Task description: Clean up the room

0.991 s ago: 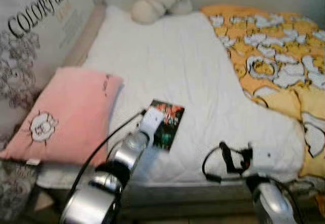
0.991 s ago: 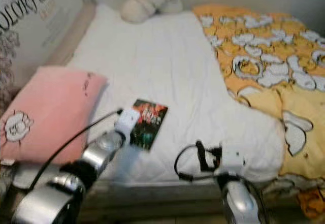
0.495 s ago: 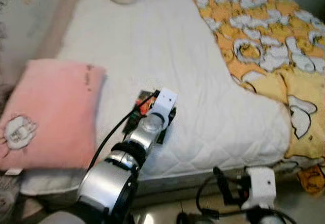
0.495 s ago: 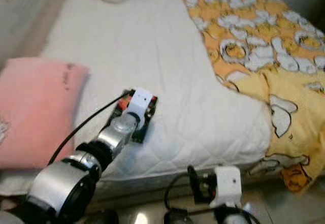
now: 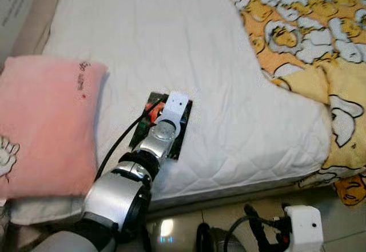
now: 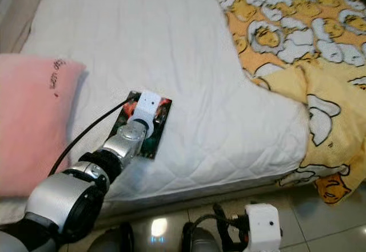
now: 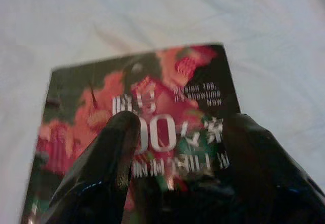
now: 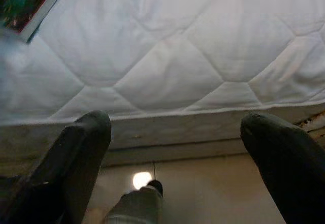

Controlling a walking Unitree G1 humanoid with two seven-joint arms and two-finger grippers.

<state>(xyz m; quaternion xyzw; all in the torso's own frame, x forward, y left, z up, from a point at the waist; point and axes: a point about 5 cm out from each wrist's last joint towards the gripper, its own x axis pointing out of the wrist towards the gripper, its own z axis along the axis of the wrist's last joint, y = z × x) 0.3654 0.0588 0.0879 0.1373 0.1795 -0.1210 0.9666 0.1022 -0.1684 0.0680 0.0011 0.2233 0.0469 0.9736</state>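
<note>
- Book (image 5: 150, 110): a flat, rectangular volume with a glossy dark cover printed in red, green and white lettering. It lies on the white bed near the front edge, just beside the pink pillow.
- Left gripper (image 7: 175, 132): its two long black fingers (image 7: 109, 153) are parted and rest over the book's cover, one toward each side of the title, with the cover showing between them. The pictures do not show them clamping the book. The silver, jointed arm reaches from the lower left over the mattress edge, a black cable running alongside it.
- Right gripper (image 8: 177, 132): held low in front of the bed, above the floor. Its fingers stand wide apart with nothing between them, pointed at the mattress side.
- Bed (image 5: 171, 35): covered in a white quilted sheet, stitched in a diamond pattern that is clear in the right wrist view.
- Pillow (image 5: 40, 126): pink, soft and plush, rectangular with rounded corners, bearing small dark script and a pale cartoon patch.
- Blanket (image 5: 309, 40): yellow-orange fabric with a repeated white and yellow figure print, rumpled over the bed's right side and hanging off the front corner.
- Floor (image 6: 320, 223): smooth, pale glossy tiles with a light reflection.
</note>
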